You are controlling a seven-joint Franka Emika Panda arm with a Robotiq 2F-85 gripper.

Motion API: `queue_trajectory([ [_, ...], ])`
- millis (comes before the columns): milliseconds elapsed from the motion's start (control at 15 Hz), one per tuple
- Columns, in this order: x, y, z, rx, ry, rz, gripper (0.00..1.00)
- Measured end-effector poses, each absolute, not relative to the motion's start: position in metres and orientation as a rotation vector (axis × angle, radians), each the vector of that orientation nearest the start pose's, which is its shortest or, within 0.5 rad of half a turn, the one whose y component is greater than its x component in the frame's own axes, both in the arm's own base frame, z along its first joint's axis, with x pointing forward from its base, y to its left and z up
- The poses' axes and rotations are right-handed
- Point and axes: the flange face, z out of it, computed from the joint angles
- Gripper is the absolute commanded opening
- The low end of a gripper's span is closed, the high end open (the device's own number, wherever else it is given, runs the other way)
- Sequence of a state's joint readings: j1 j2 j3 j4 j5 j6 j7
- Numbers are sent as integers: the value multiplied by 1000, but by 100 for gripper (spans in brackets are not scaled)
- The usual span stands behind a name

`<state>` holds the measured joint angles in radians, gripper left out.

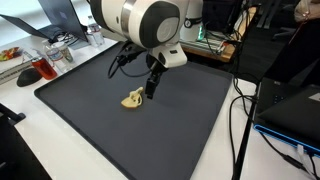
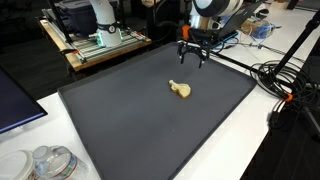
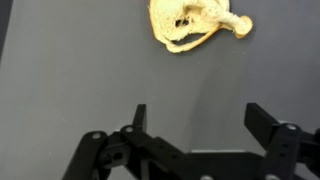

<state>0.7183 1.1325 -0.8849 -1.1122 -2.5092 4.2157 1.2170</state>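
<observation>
The two black fingers (image 3: 139,118) stand spread wide with nothing between them but bare mat. The gripper (image 3: 197,120) is released and holds nothing. In the wrist view the pale yellow lumpy thing (image 3: 190,25) lies beyond the fingertips, near the top edge of the picture and clear of both, with a short stub sticking out to its right. In the exterior views the gripper (image 2: 192,55) hangs above the dark grey mat (image 2: 150,130), pointing down, and the yellow thing (image 2: 181,90) rests flat on the mat just nearer than it, roughly in the middle of the far half. In an exterior view the gripper (image 1: 150,88) looks to be beside the yellow thing (image 1: 133,99), close to its right side, but I cannot tell from here whether a fingertip touches it. The wrist view suggests they are apart. The mat covers most of a white table (image 1: 215,160). Round about it are black cables (image 2: 290,95) trailing off the right edge, clear plastic tubs (image 2: 50,160) at the near left corner, and a dark laptop (image 1: 295,110) to the right.
</observation>
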Motion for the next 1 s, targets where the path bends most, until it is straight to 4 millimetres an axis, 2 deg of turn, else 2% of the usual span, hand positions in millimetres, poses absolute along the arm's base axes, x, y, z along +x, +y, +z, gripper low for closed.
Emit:
queue_trajectory([
  [267,576,166,244,1510,2498,-123,100],
  [600,541,180,251,1389,2603,-202,100],
  [800,527,186,260,1353,2633,-213,100],
  [1000,521,187,280,1394,2615,-164,100],
])
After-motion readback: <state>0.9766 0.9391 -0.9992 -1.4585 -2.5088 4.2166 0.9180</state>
